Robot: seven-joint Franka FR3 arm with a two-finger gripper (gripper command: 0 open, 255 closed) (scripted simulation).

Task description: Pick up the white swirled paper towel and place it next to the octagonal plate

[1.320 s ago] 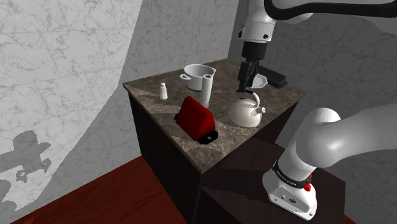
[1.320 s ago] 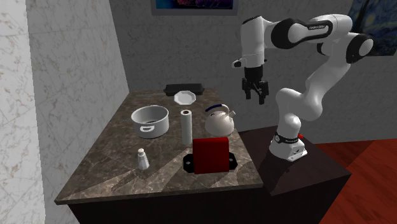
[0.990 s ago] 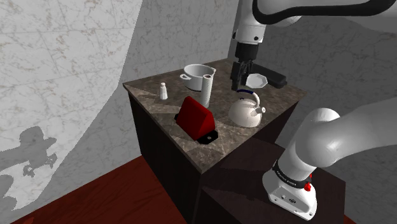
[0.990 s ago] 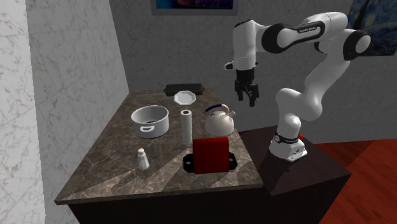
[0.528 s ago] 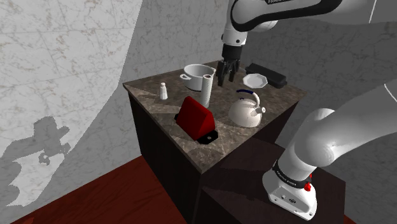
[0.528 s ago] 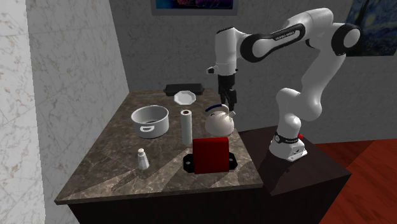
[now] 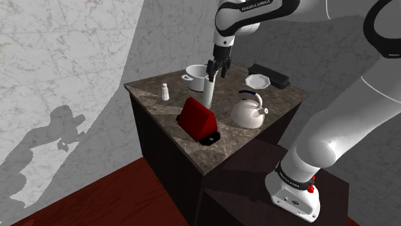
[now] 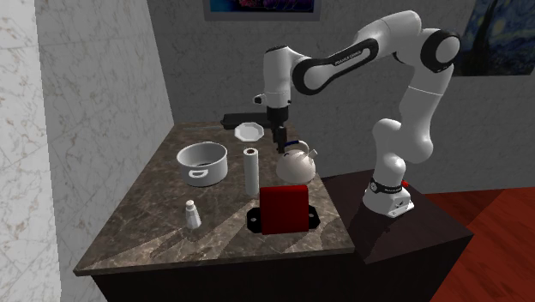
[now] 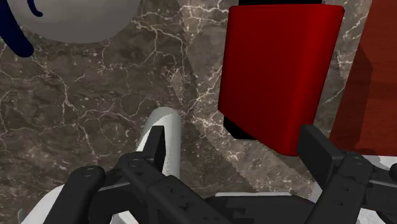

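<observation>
Tool (image 7: 214, 69) has swung across the bench (image 7: 160, 109) from above the kettle (image 7: 249, 110) and now hangs just over the paper towel roll (image 7: 209, 90). Fingers stand apart, nothing held. Roll is upright and untouched between the pot (image 7: 198, 75) and the red appliance (image 7: 198, 119), well apart from the octagonal plate (image 7: 258, 81). In the wrist view the roll (image 9: 167, 137) sits under one finger, not centred in the gap, and contact is hard to judge. Approach looks nearly done. Likely needs a sideways correction before descending to grasp.
</observation>
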